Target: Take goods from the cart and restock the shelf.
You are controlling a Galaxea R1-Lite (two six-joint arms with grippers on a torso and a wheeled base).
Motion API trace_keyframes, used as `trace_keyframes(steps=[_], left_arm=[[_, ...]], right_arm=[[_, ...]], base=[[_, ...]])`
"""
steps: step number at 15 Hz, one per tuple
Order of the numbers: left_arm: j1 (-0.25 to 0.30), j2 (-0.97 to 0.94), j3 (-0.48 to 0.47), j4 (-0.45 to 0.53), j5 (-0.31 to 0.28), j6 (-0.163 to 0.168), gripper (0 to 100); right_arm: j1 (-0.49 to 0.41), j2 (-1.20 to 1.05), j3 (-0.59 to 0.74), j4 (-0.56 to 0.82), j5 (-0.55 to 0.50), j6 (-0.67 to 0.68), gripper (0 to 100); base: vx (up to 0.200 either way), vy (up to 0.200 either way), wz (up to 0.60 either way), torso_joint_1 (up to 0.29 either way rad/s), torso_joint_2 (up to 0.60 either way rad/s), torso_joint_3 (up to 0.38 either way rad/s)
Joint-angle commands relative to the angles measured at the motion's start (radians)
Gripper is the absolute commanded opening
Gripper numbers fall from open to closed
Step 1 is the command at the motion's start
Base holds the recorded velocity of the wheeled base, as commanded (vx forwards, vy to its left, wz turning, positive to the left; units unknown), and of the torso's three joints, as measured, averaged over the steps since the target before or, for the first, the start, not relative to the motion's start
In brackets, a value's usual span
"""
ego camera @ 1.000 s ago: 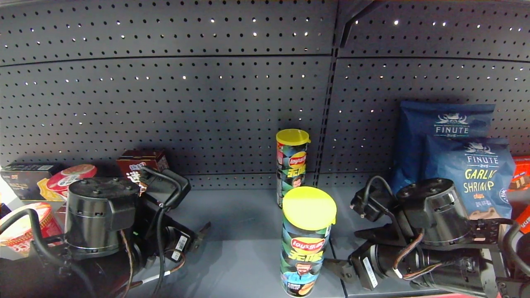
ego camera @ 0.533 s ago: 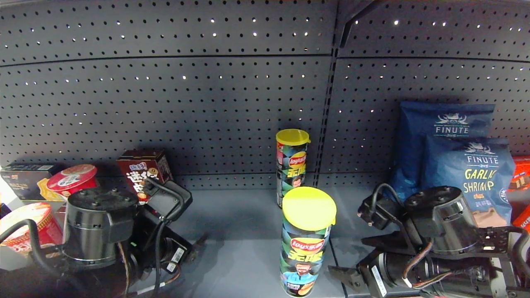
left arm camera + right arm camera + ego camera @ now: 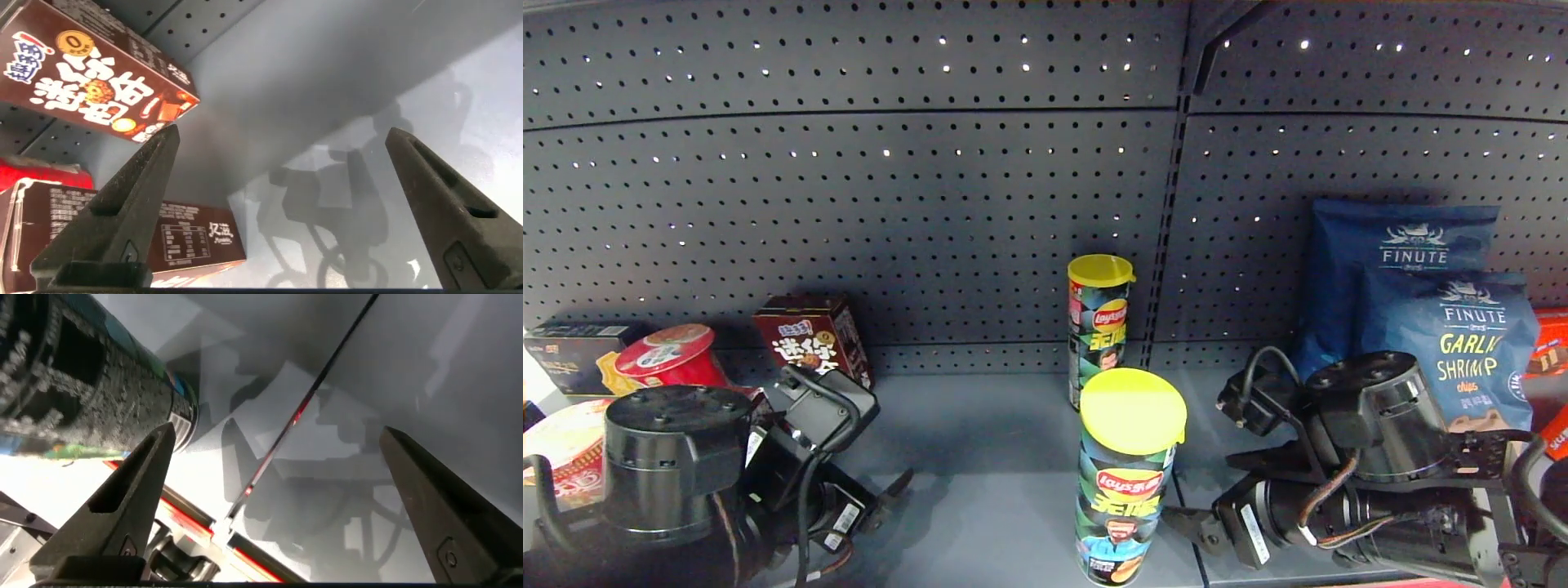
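Left gripper [image 3: 282, 131], right gripper [image 3: 278, 431] both wide, empty. Right sits just beside front can [image 3: 1131, 482], upright near shelf [image 3: 980, 457] edge, second can [image 3: 1099, 327] behind. I judge placement not done yet. Next I nudge front can a little left with right gripper.

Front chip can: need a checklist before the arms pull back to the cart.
1. The front chip can stands upright on the shelf: ok.
2. The rear chip can stands upright behind it: ok.
3. The right gripper is open and empty: ok.
4. The left gripper is open and empty: ok.
5. The right gripper is apart from the front chip can: cannot tell; the can is close beside one finger, outside the jaws.
6. The brown box is apart from the left gripper: ok.
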Motion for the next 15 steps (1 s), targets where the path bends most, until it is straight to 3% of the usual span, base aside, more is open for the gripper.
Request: trace_keyframes(steps=[1,15], left_arm=[[-0.001,-0.003,-0.003,-0.001,0.001,0.000,100],[-0.001,0.027,-0.039,-0.001,-0.002,0.000,100]], right_arm=[[0.001,0.005,-0.003,0.000,0.000,0.000,100],[0.022,0.048,-0.032,-0.002,-0.001,0.000,100]], base=[[0.000,0.000,0.00,0.000,0.00,0.000],[0.000,0.000,0.00,0.000,0.00,0.000]])
